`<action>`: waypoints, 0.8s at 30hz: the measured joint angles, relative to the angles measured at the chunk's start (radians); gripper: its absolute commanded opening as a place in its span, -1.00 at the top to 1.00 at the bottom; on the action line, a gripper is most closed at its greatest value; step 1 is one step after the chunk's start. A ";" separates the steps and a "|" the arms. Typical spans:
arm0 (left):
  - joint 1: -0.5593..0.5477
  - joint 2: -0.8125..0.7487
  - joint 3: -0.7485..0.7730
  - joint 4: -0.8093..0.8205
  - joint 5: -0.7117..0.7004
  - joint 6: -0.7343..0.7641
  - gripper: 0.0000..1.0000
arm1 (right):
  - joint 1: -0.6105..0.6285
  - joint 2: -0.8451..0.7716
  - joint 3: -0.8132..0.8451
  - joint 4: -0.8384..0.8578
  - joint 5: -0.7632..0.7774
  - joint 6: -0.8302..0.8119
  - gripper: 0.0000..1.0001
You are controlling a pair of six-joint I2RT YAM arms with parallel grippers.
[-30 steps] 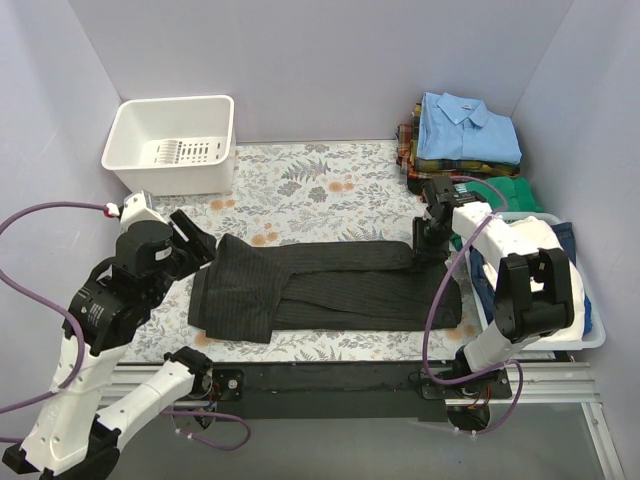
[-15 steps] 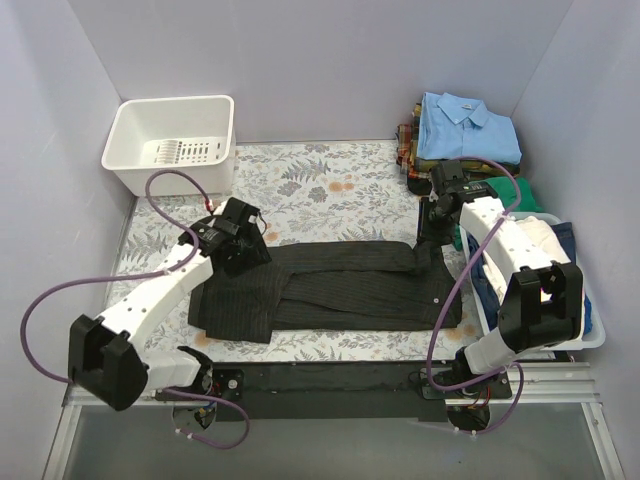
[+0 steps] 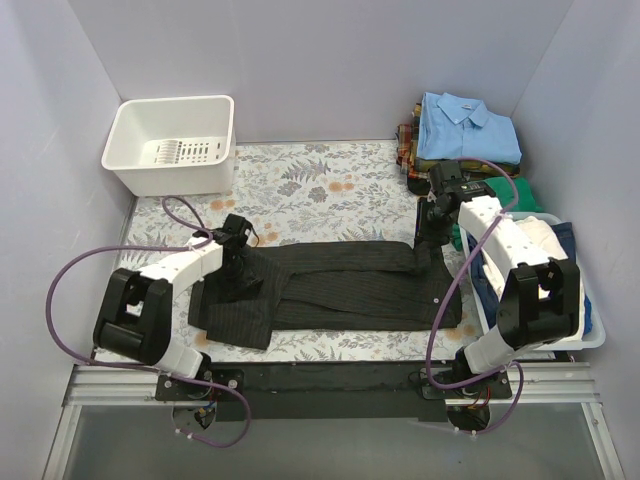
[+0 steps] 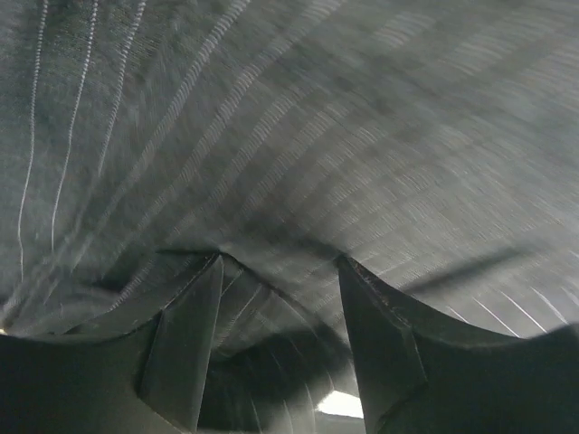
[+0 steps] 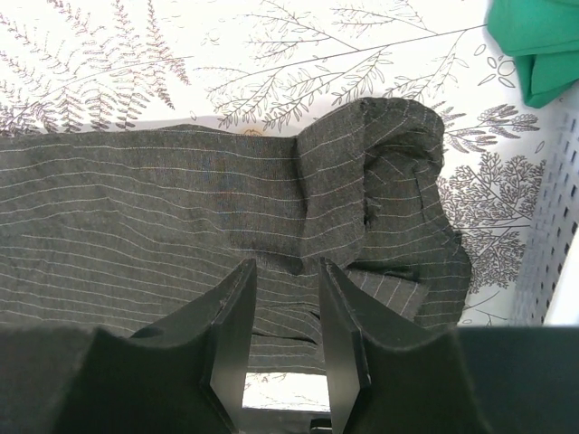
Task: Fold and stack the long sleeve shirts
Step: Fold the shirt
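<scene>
On the fern-print table (image 3: 320,180) between lilac walls (image 3: 330,60), left hand (image 4: 280,264) and right hand (image 5: 286,268) stand open at the pinstriped shirt (image 3: 345,285).

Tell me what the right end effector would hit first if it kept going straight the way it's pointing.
Most likely the black pinstriped shirt: the right end effector points at its folded edge, with cloth just ahead of it. Depth is unclear, so it may already touch.

Robot lab cell, plain partition walls (image 3: 300,60), aluminium rail (image 3: 560,372); floral tablecloth (image 3: 330,180)
</scene>
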 measured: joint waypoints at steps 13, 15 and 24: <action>0.336 0.081 -0.058 0.056 0.362 0.040 -0.07 | 0.000 0.089 0.000 0.022 -0.058 -0.011 0.17; 0.405 0.100 -0.066 0.061 0.433 0.042 -0.07 | 0.000 0.104 -0.001 0.024 -0.074 -0.020 0.17; 0.538 0.142 -0.068 0.052 0.534 0.089 -0.05 | 0.000 0.154 -0.152 0.052 -0.074 -0.025 0.22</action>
